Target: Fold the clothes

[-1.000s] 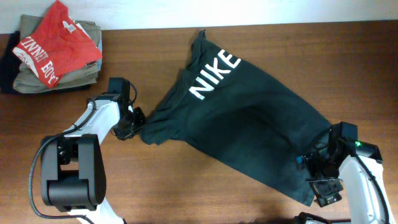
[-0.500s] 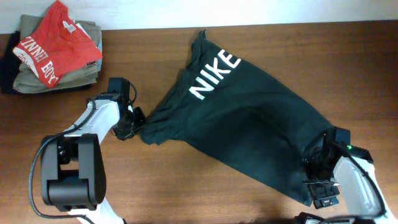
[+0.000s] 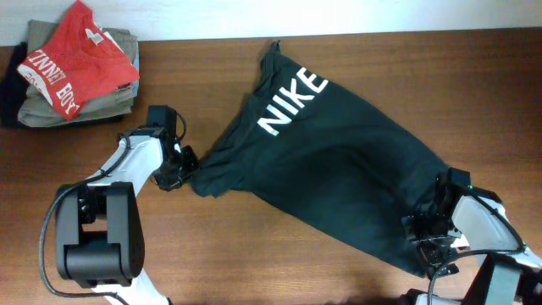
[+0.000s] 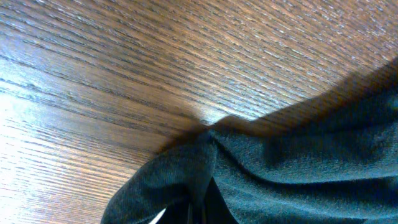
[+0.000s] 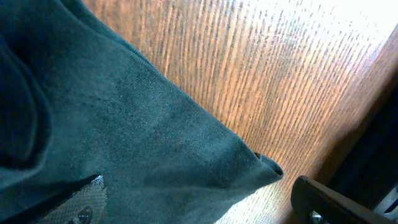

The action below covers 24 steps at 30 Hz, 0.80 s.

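Note:
The clothes are one dark charcoal T-shirt with white NIKE lettering, spread diagonally from the upper middle to the lower right of the wooden table. My left gripper is shut on the shirt's bunched left corner; in the left wrist view only the gripper tips show at the bottom edge under the fabric. My right gripper stands open over the shirt's lower right corner. One finger pad rests on the cloth, the other finger is past the hem.
A stack of folded garments sits at the back left: a red T-shirt with white lettering on top of khaki-olive pieces. The table's far edge runs along the top. Bare wood lies in front of the shirt.
My right arm has moved down, bringing its open gripper over the shirt's lower right corner. The left arm and the shirt have stayed still.

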Tool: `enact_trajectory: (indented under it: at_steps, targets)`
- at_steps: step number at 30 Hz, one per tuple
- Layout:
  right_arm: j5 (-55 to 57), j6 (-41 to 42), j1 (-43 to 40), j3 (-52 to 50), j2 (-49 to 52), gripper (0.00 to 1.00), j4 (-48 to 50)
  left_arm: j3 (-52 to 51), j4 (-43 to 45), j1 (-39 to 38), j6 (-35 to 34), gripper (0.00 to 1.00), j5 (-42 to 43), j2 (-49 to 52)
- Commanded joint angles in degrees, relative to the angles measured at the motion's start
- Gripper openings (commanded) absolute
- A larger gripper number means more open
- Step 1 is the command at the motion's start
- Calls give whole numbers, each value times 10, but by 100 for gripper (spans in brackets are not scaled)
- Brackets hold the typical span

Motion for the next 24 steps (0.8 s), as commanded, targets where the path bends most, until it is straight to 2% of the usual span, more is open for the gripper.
enact_trajectory:
  at_steps: [1,6,9,13,16,18,19,21,24]
  targets:
    - [14,18,3,-35,74,100,65,-37,0,-7,1,1,11,63]
    - [5,-68,3,-35,75,98,134,-37,4,-7,1,1,11,63]
    - [-18,-101,3,-35,76,88,173,-37,5,-7,1,1,11,63]
    - [-71,-163,3,-35,76,88,241,-37,5,-7,1,1,11,63]
    - [-72,-162,3,-35,76,88,232,-37,5,-7,1,1,10,63]
    - [-72,-163,3,-35,76,76,221,-37,5,-7,1,1,10,63]
    - [-72,-163,3,-35,76,64,215,-37,6,-7,1,1,10,63]
    - [-72,-163,3,-35,76,53,209,-37,5,-7,1,1,11,63]
    - [-70,-162,3,-34,75,25,206,-37,4,-7,1,1,23,63]
